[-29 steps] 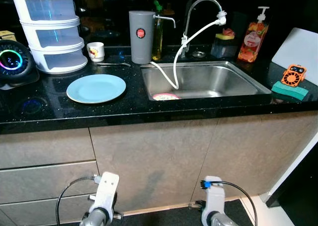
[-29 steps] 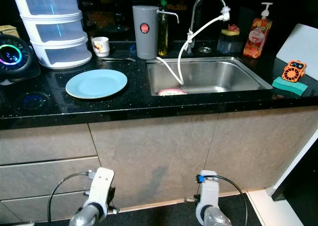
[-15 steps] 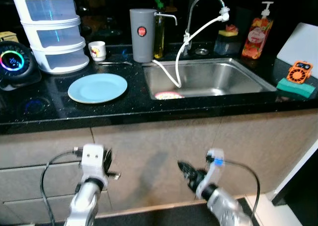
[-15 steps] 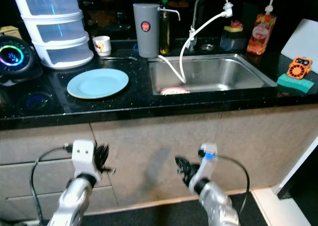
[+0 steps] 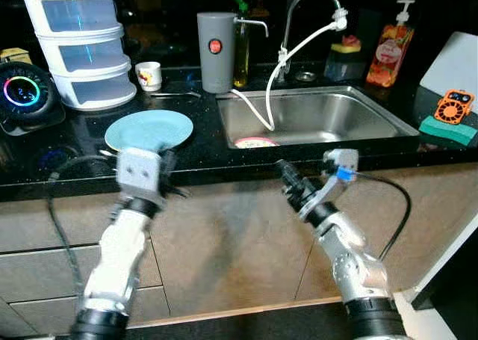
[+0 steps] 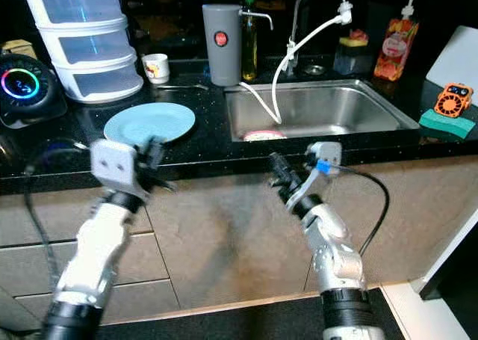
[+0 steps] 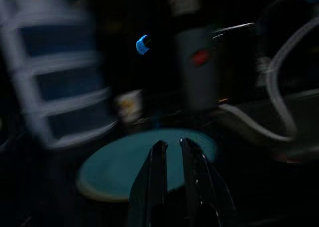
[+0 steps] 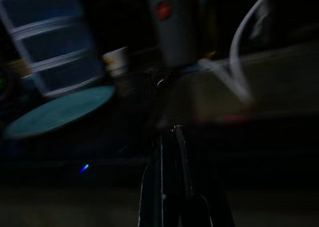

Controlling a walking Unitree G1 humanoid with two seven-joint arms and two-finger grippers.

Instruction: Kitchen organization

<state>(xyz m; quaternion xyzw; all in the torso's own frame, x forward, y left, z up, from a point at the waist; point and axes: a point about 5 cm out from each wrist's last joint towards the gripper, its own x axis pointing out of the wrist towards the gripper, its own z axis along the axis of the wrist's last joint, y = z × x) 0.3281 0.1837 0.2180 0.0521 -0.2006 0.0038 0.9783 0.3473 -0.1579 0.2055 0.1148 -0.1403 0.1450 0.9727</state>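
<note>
A black counter point(image 5: 224, 164) carries everything, and the steel sink point(image 5: 317, 116) sunk into it serves as the landmark. Left of the sink a light blue plate point(image 5: 149, 129) lies flat on the counter, near the front edge. Behind the plate stand a small white cup point(image 5: 149, 75) and a white stack of drawers point(image 5: 78, 45); further left sits a round device with a glowing ring point(image 5: 20, 92). At the sink's back left corner stand a grey canister point(image 5: 215, 52) and a faucet point(image 5: 302, 26) with a white hose point(image 5: 269, 93) hanging into the basin, where a pink-rimmed dish point(image 5: 255, 142) lies at the front. Behind the sink stands an orange soap bottle point(image 5: 384, 41); to its right a green sponge point(image 5: 448, 129) bears a small orange gadget point(image 5: 455, 104).

The head views show both arms raised before the cabinet fronts. The left gripper point(image 5: 166, 177) is level with the counter's front edge, just in front of the plate. The right gripper point(image 5: 287, 179) points toward the counter edge below the sink's front left corner.

The left wrist view, blurred, shows what the head views hide: its fingers point(image 7: 158, 162) stand slightly parted with a narrow gap, holding nothing, the plate just beyond their tips. The right wrist view, dark and smeared, shows its fingers point(image 8: 160, 162) pressed together, empty.

Bare counter lies between plate and sink.
</note>
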